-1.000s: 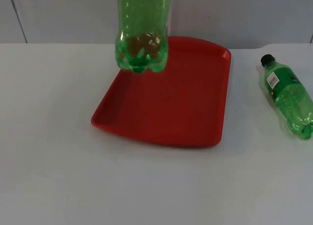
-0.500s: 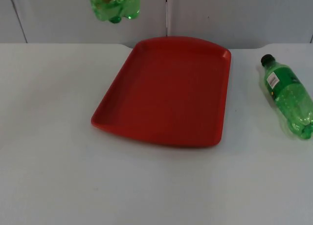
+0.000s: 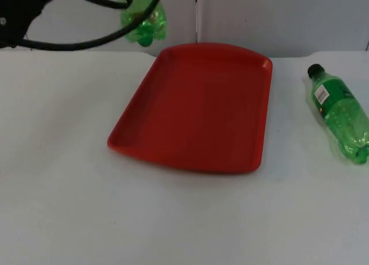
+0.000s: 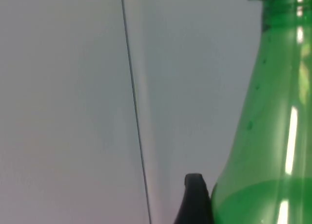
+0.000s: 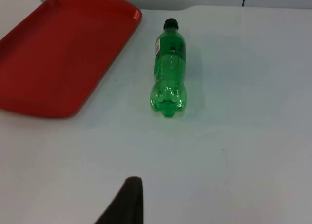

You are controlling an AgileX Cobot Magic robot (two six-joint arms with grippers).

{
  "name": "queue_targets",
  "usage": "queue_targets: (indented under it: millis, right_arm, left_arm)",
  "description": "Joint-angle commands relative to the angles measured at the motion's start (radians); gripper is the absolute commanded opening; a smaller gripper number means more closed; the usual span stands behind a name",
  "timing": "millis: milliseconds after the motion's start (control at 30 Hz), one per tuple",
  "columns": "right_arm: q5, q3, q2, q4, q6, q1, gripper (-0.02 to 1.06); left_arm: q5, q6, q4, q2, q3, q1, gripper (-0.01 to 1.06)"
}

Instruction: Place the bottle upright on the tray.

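Observation:
A green plastic bottle (image 3: 144, 23) hangs in the air beyond the far left corner of the red tray (image 3: 196, 109), its lobed base pointing down. My left gripper (image 4: 229, 204) is shut on this bottle's body (image 4: 273, 136); a black fingertip (image 4: 195, 197) presses its side, and the neck points up. A second green bottle (image 3: 340, 112) with a black cap lies on its side on the table, right of the tray. My right gripper (image 5: 127, 202) waits high over the table, short of that lying bottle (image 5: 168, 73).
The left arm (image 3: 17, 11) with its black cables reaches in from the upper left. The grey partition wall (image 3: 277, 17) stands right behind the tray. White table (image 3: 173, 219) stretches in front of the tray and to its left.
The held bottle has gone from over the tray's far left corner leftward toward the wall. The left arm has come into the top view. The lying bottle has not moved.

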Motion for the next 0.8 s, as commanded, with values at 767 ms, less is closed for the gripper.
queue_targets:
  millis: [767]
  right_arm:
    - [-0.005, 0.007, -0.004, 0.005, 0.0, -0.008, 1.05]
  left_arm:
    - [-0.055, 0.028, 0.082, 0.473, -0.401, 0.002, 0.0]
